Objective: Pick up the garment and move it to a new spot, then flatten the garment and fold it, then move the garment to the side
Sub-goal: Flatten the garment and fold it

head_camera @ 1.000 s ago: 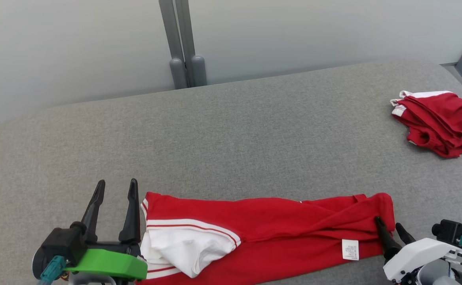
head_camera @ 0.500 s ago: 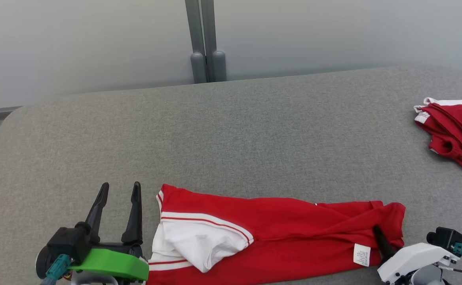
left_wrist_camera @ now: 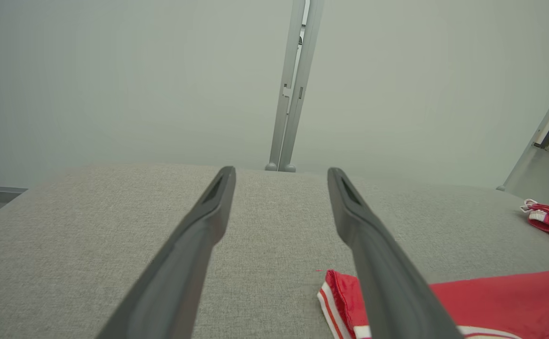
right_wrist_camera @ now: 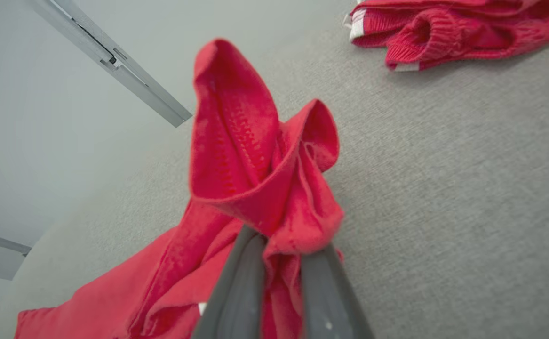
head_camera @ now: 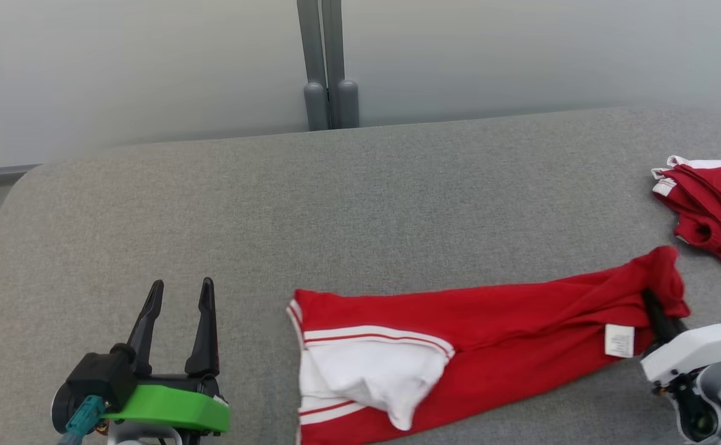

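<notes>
Grey cushion (head_camera: 360,204), right gripper (right_wrist_camera: 281,247) pinching red garment (head_camera: 490,321)

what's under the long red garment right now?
Grey padded surface shows around the long red garment, which lies on it. Its right end is pinched up in the right gripper. Anything beneath the cloth itself is covered.

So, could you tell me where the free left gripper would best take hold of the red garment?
Probably the striped hem corner of the red garment, approached from the left: it lies flat, facing the open left gripper, opposite the end pinched by the right gripper.
</notes>
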Robot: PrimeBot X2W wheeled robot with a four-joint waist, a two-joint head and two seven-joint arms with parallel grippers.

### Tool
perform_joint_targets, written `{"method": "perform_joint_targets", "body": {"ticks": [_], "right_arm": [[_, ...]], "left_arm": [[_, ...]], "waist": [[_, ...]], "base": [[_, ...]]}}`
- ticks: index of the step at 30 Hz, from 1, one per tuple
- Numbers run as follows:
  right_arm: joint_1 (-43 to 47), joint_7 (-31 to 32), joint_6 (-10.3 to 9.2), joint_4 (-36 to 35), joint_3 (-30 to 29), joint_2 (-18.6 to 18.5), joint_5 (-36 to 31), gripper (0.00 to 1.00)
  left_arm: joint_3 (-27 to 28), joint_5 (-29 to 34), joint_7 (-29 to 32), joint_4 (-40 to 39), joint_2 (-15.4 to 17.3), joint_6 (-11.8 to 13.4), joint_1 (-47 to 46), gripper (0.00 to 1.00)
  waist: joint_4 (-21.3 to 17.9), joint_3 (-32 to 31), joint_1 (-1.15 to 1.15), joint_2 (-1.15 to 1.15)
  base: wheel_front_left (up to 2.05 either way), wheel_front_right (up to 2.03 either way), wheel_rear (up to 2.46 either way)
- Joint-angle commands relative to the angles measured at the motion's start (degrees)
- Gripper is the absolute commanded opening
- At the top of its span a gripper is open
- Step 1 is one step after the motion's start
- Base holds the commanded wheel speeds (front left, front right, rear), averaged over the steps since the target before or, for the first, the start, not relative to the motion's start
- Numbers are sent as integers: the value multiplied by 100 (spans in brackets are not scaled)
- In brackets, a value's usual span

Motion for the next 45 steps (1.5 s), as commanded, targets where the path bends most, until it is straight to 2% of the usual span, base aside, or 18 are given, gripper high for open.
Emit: {"method": "perform_joint_targets", "body": {"ticks": [1, 4, 8, 13, 18, 26, 35, 36, 37, 38, 45], "right_arm": [[-83, -27, 3, 30, -109, -158, -86, 0], [-158, -29, 3, -12, -235, -353, -284, 0], [-231, -28, 3, -341, -164, -403, -485, 0], [-283, -25, 3, -925, 291, -181, -695, 0], [-296, -24, 3, -1366, 884, 325, -761, 0], [-520, -7, 3, -985, 1627, 1061, -744, 0], [-743, -3, 3, -360, 2200, 1501, -476, 0], [-764, 1, 3, -299, 2271, 1532, -440, 24], [-779, 14, 3, -262, 2342, 1553, -412, 42], [-814, 11, 3, -251, 2441, 1563, -394, 100], [-880, -19, 3, -562, 2603, 1404, -125, 100]], "left_arm": [[59, 67, -15, -16, -35, -22, 28, 100], [141, 84, -15, -15, -75, -25, 88, 100], [280, 114, -16, 48, -140, -30, 158, 100], [387, 155, -16, 149, -226, -20, 202, 100], [405, 183, -16, 252, -267, -60, 126, 100], [275, 199, -16, 422, -298, -123, -62, 100], [195, 162, -15, 497, -313, -155, -188, 100], [213, 156, -16, 507, -314, -161, -200, 100], [225, 157, -15, 515, -314, -166, -209, 100], [236, 161, -16, 527, -315, -170, -216, 100], [286, 199, -16, 585, -315, -172, -153, 100]], "waist": [[-3, -21, 0, 0], [5, -48, 0, 0], [23, -97, 0, 0], [113, -140, 0, 0], [308, -116, 0, 0], [738, -20, 0, 0], [1004, 136, 0, 0], [1008, 147, 0, 0], [1006, 152, 0, 0], [998, 155, 0, 0], [764, 32, 0, 0]], "base": [[0, 0, 0], [0, 0, 0], [0, 0, 0], [0, 0, 0], [0, 0, 0], [0, 0, 0], [0, 0, 0], [0, 0, 0], [0, 0, 0], [0, 0, 0], [0, 0, 0]]}}
